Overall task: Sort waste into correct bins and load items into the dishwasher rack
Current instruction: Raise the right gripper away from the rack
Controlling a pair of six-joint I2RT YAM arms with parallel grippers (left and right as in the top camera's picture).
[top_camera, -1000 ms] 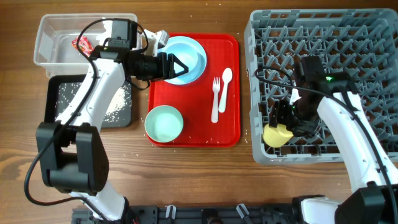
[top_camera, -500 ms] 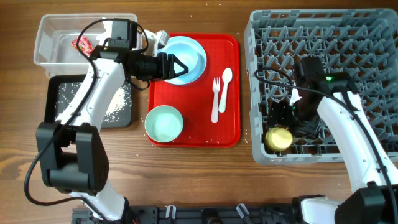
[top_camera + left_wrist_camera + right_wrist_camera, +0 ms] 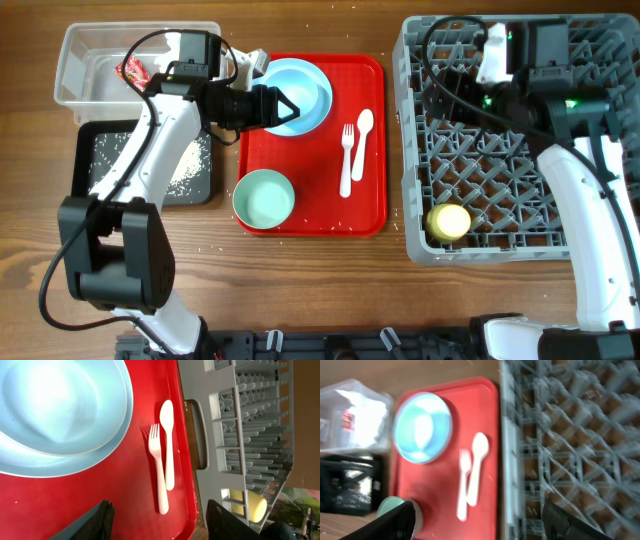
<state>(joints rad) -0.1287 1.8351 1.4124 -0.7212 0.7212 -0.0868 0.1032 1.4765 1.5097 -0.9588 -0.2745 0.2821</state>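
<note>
The yellow cup [image 3: 448, 220] stands upside down in the near left corner of the grey dishwasher rack [image 3: 520, 150]. My right gripper [image 3: 452, 88] is open and empty, raised over the rack's far left part. My left gripper [image 3: 290, 108] is open and empty over the pale blue plate [image 3: 310, 85], which holds a bowl. A second bowl [image 3: 264, 198] and the white fork [image 3: 346, 160] and spoon [image 3: 362, 130] lie on the red tray. In the left wrist view the jaws [image 3: 160, 525] hang over the tray near the fork [image 3: 157, 475]. The right wrist view's jaws [image 3: 480, 527] are blurred.
The clear tub [image 3: 100, 45] at the far left holds the red wrapper [image 3: 132, 70]. The black tray [image 3: 100, 165] in front of it holds white grains. The red serving tray [image 3: 320, 215] lies between the bins and the rack. Something white [image 3: 256, 60] sits by the tub's right edge.
My right gripper let go of the yellow cup in the rack, then rose and moved to the rack's far side. The left arm has not moved.
</note>
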